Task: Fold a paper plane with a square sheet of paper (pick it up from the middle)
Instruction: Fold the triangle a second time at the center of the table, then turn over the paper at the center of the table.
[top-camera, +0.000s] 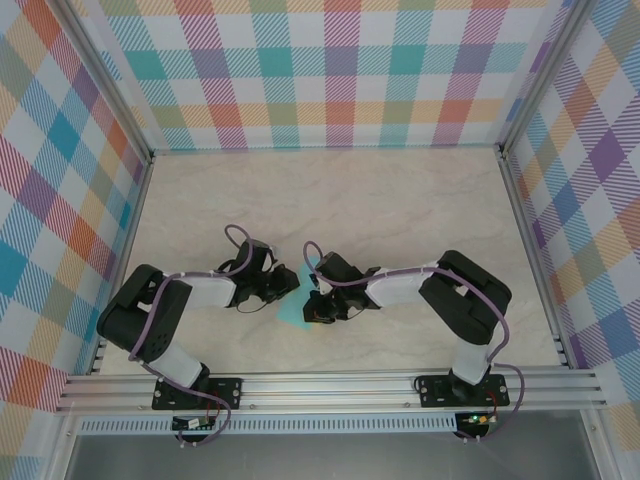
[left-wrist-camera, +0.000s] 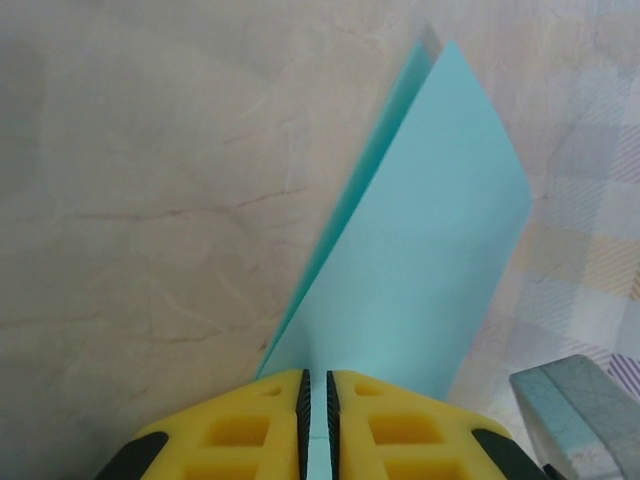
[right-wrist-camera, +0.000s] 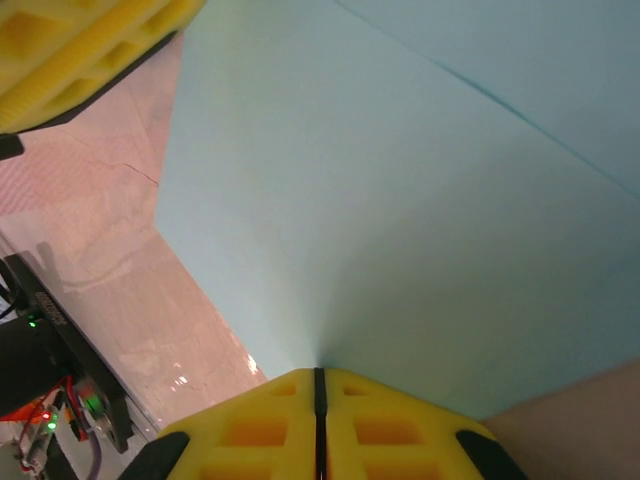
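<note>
Over the bench (top-camera: 380, 200), near the middle of its near edge, the left hand's fingers are slightly apart at the paper, and the right hand (right-wrist-camera: 319, 385) clenches an edge of the square sheet of paper (left-wrist-camera: 420, 250), doubled over, apparently holding both layers aligned for creasing.

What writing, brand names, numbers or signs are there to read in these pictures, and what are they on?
No text can be read in any view.
the turquoise sheet of paper: plain, no print.
the left fingers and the right fingers: bare yellow, no brand or number.
the checked walls: pattern only.
the black electronics with green lights: any print is too small and blurred to read.
</note>
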